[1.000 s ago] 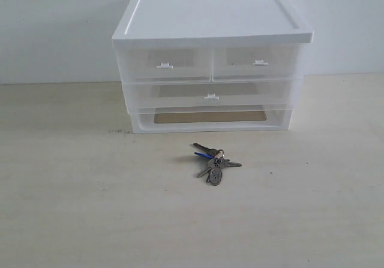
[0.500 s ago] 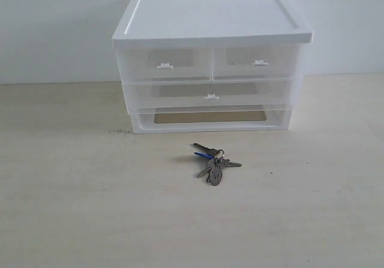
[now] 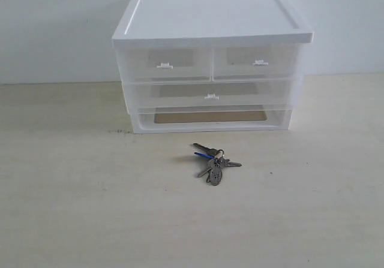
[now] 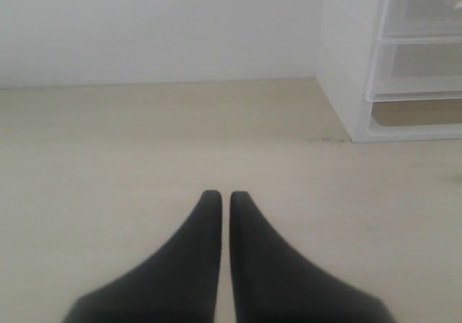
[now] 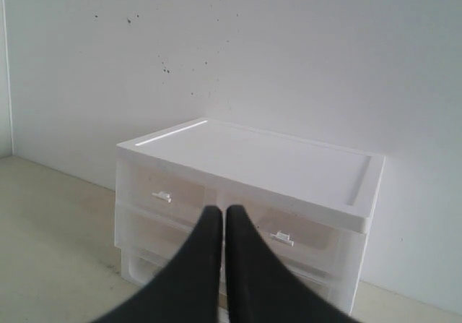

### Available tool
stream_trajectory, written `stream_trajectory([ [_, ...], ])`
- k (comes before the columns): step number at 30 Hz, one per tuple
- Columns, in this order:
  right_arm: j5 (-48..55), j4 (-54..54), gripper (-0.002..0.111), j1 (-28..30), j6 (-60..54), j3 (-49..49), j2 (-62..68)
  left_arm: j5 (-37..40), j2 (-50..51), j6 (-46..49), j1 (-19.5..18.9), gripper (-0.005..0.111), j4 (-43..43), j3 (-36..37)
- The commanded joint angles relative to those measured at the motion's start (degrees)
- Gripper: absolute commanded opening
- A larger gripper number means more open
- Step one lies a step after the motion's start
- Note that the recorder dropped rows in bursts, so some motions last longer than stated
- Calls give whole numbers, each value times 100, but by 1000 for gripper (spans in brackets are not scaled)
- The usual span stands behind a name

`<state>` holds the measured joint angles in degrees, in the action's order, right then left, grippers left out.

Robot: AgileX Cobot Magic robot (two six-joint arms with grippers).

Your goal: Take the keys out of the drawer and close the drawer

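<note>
Translucent plastic under a white lid [image 3: 210,16] makes up the small cabinet [image 3: 294,70] in the exterior view. It is set at the far middle of a pale wooden table [image 3: 78,208], against a white wall [image 3: 54,28]. Two half-width drawers [image 3: 165,64] are seen side by side below the lid. Under them runs the full-width drawer [image 3: 174,94] with its small white tab handle [image 3: 211,96]. Its front is seen flush with the cabinet, so it is judged to be pushed in. An open base frame [image 3: 210,126] lies beneath it. The keys [image 3: 215,160] are laid on the table just on the near side of the cabinet, a little right of centre and outside the drawer. A ring of grey keys is shown, one with a blue head, along with a dark oval fob. No arm is seen in this view.

In the left wrist view, the left gripper [image 4: 225,194] is shown with its dark fingers brought together, with only a thin slit between them and nothing held. It is held over bare table, and the cabinet's left side is seen further off. Only a bit of the keys is shown here, at the right edge.

In the right wrist view, the right gripper [image 5: 224,209] is shown pressed together and empty. It is held high on the near side of the cabinet, with the lid and the upper drawers seen beyond its tips. The keys are not shown here.

Both parts of the task are judged done, with the keys out and the drawer closed. As far as the pictures show, nothing is left to do.
</note>
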<state>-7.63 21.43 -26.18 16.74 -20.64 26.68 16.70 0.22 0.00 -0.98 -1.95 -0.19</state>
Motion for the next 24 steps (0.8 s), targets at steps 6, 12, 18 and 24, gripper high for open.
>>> stream_trajectory([
  [6, -30, -30, 0, -3, -7, 19, -20, 4, -22, 0, -13, 4, 1, 19],
  [12, -57, -30, 0, -3, -68, 19, -20, 4, -22, 0, -13, 4, 1, 19],
  [18, -184, -9, 0, -3, -99, 218, -91, 4, -22, 0, -13, 4, 1, 19],
  [24, -857, -8, 0, -3, -462, 1160, -519, 4, -22, 0, -13, 4, 1, 19],
])
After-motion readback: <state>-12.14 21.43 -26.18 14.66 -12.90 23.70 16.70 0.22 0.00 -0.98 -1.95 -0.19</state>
